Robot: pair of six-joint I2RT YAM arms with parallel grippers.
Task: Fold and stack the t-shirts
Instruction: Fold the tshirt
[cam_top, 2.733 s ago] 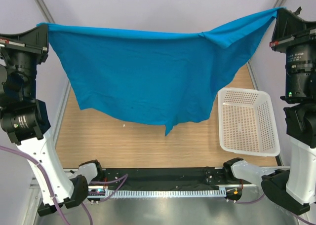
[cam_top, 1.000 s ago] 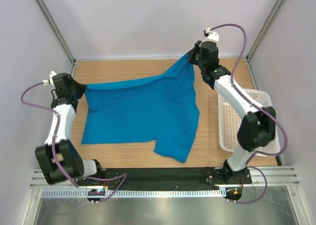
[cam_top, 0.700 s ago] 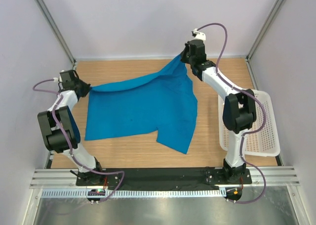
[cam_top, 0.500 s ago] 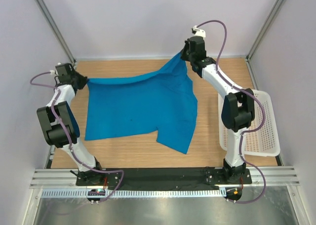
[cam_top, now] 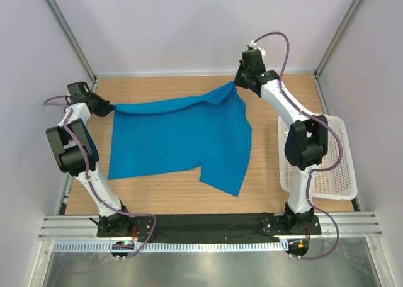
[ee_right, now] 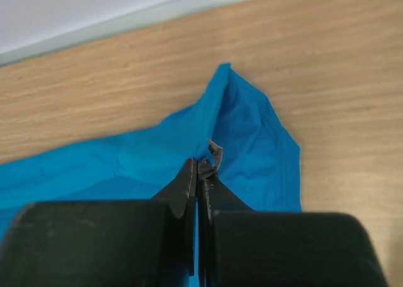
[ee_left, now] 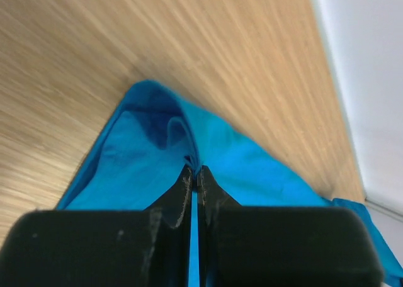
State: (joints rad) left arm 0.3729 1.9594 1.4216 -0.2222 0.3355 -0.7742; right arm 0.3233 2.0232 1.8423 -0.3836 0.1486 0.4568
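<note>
Top view: shirt [cam_top: 182,142] lies spread on the table [cam_top: 157,196], mid-board, one sleeve or corner trailing toward 5 o'clock. Left gripper [cam_top: 108,109] is at the shirt's 10 o'clock corner and right gripper [cam_top: 239,85] at its 1 o'clock corner. Both are held above the table, with the far edge stretched between them. My read: the pull keeps the cloth flat and square for the first fold. No fold made yet and no stack started.

Basket [cam_top: 318,192] sits at 3–4 o'clock of the shirt, apart from it. Nothing visible inside, though the right arm covers part of it.

Left wrist: jaws nearly closed, a thin strip of blue pinched between them. Shirt [ee_left: 145,167] bunches at the tips [ee_left: 194,172], with bare wood beyond at 12 o'clock.

Right wrist: jaws clamped tight [ee_right: 198,166] on a shirt [ee_right: 252,142] corner, a small tag or hem end poking out at the tips.
</note>
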